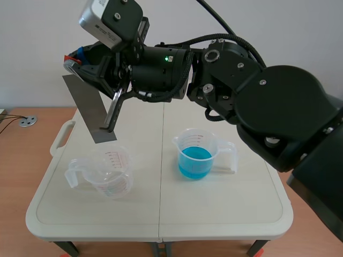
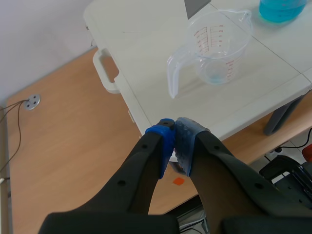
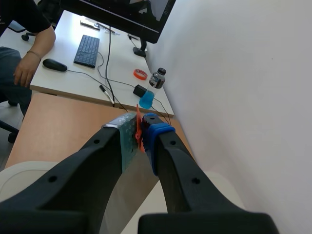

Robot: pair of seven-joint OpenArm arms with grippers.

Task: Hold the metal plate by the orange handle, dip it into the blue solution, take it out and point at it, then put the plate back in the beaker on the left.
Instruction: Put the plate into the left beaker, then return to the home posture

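We identify the right arm (image 1: 278, 107) as a chain of rounded, matt-black housings joined by cylindrical joints, with recessed silver screws (image 1: 262, 82). A small green indicator lamp (image 1: 166, 58) glows on the wrist segment. Black corrugated cables (image 1: 228, 37) run outside the joints. A silver-grey, box-shaped camera housing (image 1: 111, 20) is mounted on the wrist. The right claw (image 3: 140, 127) has two thick black fingers (image 3: 92, 156) with round screw holes. One pad (image 3: 126, 131) is dotted grey-green and the other is blue. The left claw (image 2: 174, 132) has matching black fingers and blue dotted pads.
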